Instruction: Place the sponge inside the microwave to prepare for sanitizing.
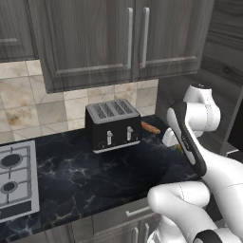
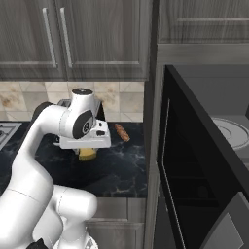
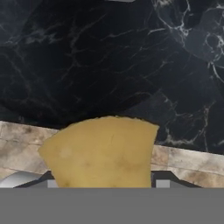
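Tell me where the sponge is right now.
The sponge is held in the pincer above the black marble counter, just left of the reddish sausage and in front of the toaster; in the hand view it sits low and central.

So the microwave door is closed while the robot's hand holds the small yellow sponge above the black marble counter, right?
Not quite: the large black microwave has its dark glass door swung open, as the right base view shows, with the round turntable visible inside. The rest holds: the gripper holds the small yellow sponge above the black marble counter.
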Robot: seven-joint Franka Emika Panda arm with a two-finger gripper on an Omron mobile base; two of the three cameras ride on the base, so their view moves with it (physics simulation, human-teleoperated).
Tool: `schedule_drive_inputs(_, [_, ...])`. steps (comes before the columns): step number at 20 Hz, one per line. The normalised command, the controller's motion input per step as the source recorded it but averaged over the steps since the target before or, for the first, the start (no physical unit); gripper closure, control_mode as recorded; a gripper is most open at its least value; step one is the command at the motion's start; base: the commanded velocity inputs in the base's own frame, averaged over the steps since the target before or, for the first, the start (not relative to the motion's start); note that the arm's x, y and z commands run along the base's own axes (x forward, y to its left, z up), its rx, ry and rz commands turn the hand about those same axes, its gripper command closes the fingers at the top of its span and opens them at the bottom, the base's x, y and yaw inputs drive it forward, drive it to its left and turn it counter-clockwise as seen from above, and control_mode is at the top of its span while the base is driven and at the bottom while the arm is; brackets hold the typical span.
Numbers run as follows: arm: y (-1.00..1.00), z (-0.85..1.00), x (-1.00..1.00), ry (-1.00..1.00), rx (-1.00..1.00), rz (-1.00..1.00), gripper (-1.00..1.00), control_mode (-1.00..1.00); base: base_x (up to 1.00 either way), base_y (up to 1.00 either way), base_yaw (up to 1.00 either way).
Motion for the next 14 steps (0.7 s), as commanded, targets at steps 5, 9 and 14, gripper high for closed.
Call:
schedule_drive_inputs(5, [0.00, 0.00, 0.00, 0.00, 0.00, 0.00, 1.00, -1.00, 0.00, 0.00, 0.00])
schedule_drive_inputs(9, [0.00, 0.00, 0.00, 0.00, 0.00, 0.00, 1.00, -1.00, 0.00, 0.00, 0.00])
schedule_drive_inputs(14, [0.00, 0.00, 0.00, 0.00, 0.00, 0.00, 1.00, 1.00, -0.08, 0.00, 0.00])
